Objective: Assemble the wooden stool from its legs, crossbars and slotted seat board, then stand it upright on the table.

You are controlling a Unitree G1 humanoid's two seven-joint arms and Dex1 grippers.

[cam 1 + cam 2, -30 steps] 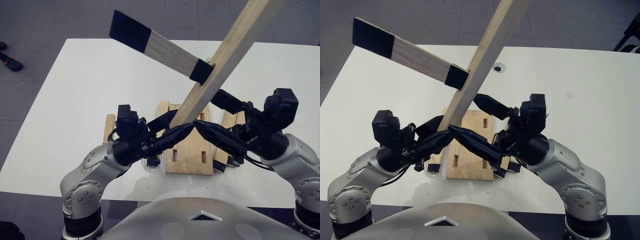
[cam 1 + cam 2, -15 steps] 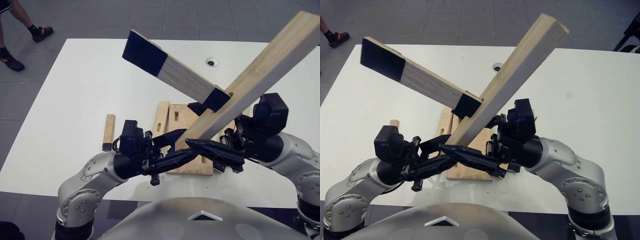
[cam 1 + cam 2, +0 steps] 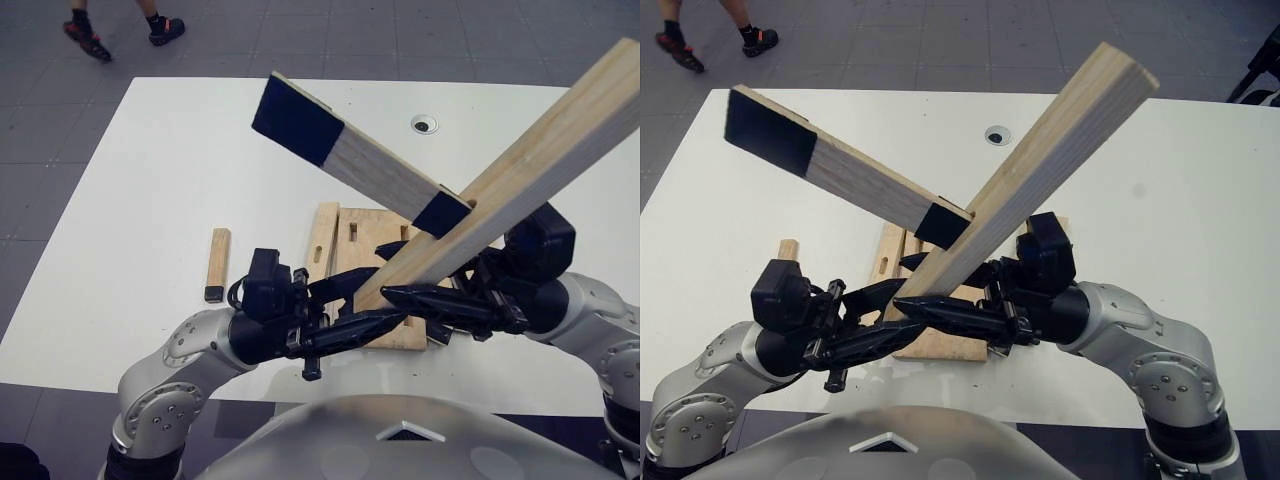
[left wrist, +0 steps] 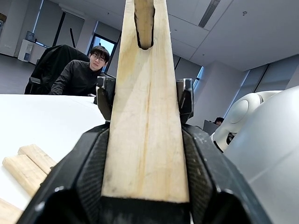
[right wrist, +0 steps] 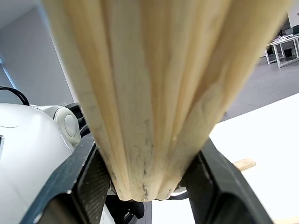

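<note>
Left gripper and right gripper are both clamped on the lower end of the long pale wooden leg, one from each side, above the near part of the white counter. The leg is tilted, rising up and to the right. The flat wooden crossbar with black-taped ends is plugged into a slot partway up the leg and sticks out up-left, its free end in the air. The slotted wooden seat board lies flat on the counter under the grippers. A thin wooden bar lies just beside the board's left edge. A short wooden piece with a black tip lies apart, further left.
</note>
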